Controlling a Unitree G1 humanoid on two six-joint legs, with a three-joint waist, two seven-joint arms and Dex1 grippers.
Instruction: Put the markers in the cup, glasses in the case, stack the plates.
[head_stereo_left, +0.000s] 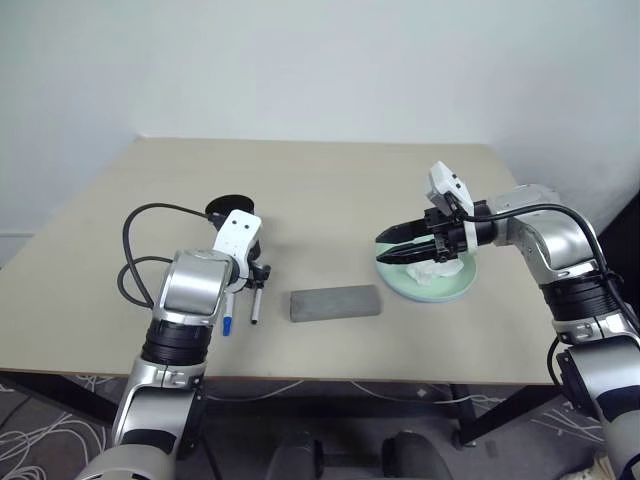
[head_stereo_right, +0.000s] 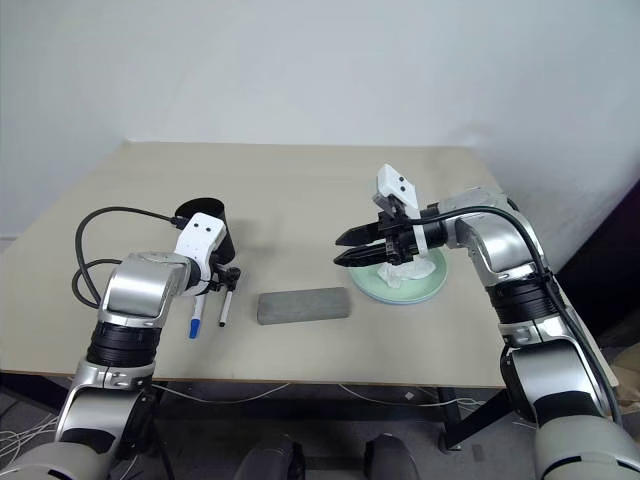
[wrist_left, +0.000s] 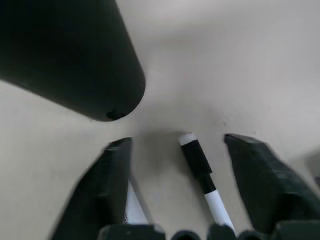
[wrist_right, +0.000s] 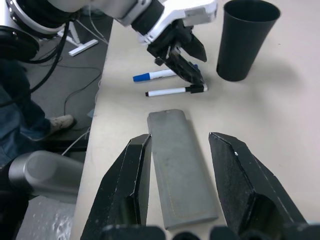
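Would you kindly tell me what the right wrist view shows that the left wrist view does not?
Right wrist but not left wrist: the grey case, the blue-capped marker and the open right tool. Left wrist but not right wrist: nothing further. Both: the black cup, the black-capped marker, the open left tool and the table.

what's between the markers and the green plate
The closed grey case lies flat between the markers and the green plate, seen in both eye views.

Cup (wrist_left: 70, 55) blurring and running off the left wrist view's edge, blue-capped marker (head_stereo_left: 228, 315) lying partly hidden under the left arm, plates (head_stereo_left: 455, 285) partly covered by the right claw (head_stereo_left: 385, 246)
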